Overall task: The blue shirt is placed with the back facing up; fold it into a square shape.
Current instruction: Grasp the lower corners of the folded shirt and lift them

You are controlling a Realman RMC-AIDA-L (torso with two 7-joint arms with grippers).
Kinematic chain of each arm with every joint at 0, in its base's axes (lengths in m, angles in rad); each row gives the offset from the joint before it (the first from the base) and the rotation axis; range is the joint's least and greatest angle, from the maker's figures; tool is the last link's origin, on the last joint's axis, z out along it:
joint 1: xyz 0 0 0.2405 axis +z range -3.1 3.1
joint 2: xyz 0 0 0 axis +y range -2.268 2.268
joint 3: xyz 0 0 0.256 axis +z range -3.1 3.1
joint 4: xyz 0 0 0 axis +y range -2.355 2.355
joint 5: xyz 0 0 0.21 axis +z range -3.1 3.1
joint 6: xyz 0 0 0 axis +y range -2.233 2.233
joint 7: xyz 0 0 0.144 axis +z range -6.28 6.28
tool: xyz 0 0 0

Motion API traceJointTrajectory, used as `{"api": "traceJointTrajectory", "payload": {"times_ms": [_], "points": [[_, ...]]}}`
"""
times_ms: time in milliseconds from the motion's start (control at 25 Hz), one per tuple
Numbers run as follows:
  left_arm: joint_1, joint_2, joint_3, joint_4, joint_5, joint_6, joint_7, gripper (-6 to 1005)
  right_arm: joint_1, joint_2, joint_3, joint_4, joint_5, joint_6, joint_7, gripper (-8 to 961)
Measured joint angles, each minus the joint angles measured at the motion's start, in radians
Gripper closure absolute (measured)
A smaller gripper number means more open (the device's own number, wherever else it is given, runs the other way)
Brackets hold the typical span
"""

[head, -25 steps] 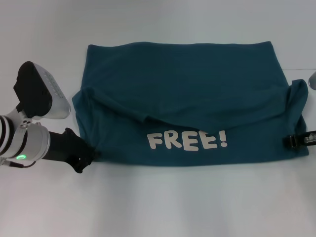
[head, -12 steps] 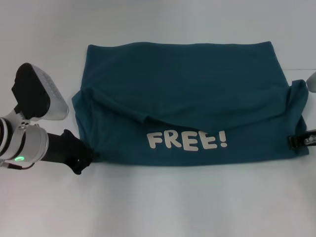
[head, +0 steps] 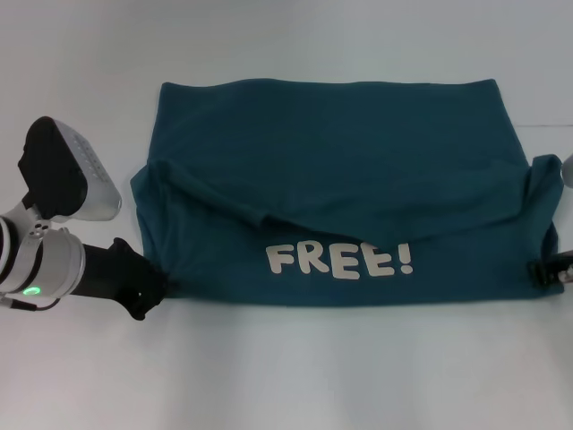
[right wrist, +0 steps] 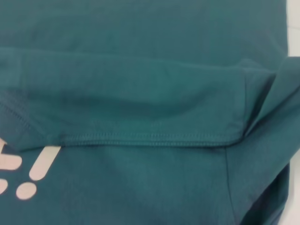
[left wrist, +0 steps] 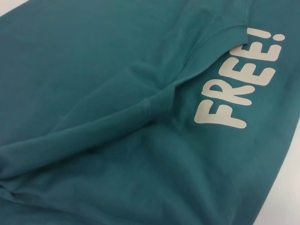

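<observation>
Your dark teal-blue, wrinkly cotton shirt lies folded across the white table, white "FREE!" lettering near; left gripper touches its near-left corner, right gripper its right edge, finger states can't tell

Left arm low at eight o'clock, left gripper pointing toward three o'clock, right gripper barely visible at three o'clock

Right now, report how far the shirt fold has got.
Done: the blue shirt is folded once, its white lettering showing below the folded edge. In hand: the left gripper and right gripper sit at its near corners. Left: it is a wide rectangle, not a square.
</observation>
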Motion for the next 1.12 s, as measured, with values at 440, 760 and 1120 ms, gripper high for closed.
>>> {"api": "traceJointTrajectory", "payload": {"times_ms": [440, 760, 1120], "points": [[0.101, -0.009, 0.008, 0.146, -0.027, 0.132, 0.002, 945, -0.236, 0.002, -0.143, -0.207, 0.004, 0.028, 0.02, 921], [0.211, -0.014, 0.008, 0.263, -0.076, 0.241, 0.013, 929, -0.414, 0.003, -0.246, -0.348, 0.004, 0.07, 0.025, 921], [0.256, -0.014, 0.006, 0.29, -0.129, 0.224, 0.024, 912, -0.48, 0.007, -0.301, -0.387, -0.003, 0.103, 0.024, 921]]}}
